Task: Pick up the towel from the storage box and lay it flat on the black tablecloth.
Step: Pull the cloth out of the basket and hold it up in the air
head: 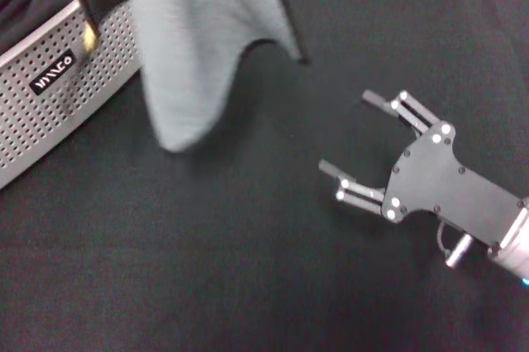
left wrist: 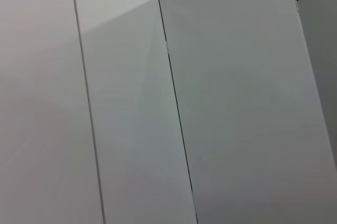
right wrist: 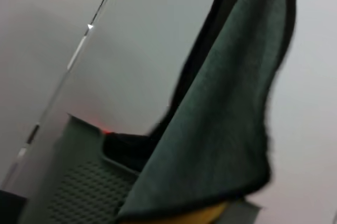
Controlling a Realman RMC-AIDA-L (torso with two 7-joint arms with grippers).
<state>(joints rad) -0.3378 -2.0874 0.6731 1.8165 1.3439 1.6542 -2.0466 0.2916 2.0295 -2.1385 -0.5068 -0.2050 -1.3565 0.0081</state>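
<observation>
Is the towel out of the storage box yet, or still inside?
Out: the towel hangs in the air beside the storage box, above the black tablecloth, not yet laid flat.

I see the towel (head: 194, 46), grey-green with black hem, hanging in folds above the black tablecloth (head: 248, 269), lower tip near it. The storage box (head: 58, 104), perforated grey, sits beside it.

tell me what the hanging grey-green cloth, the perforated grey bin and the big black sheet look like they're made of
The grey-green towel looks like soft fleecy microfibre: matte, nappy, draping in folds, with a dark hem. The light grey storage box seems moulded plastic, with smooth walls punched with regular dots. The black tablecloth appears woven fabric, matte and finely grainy.
</observation>
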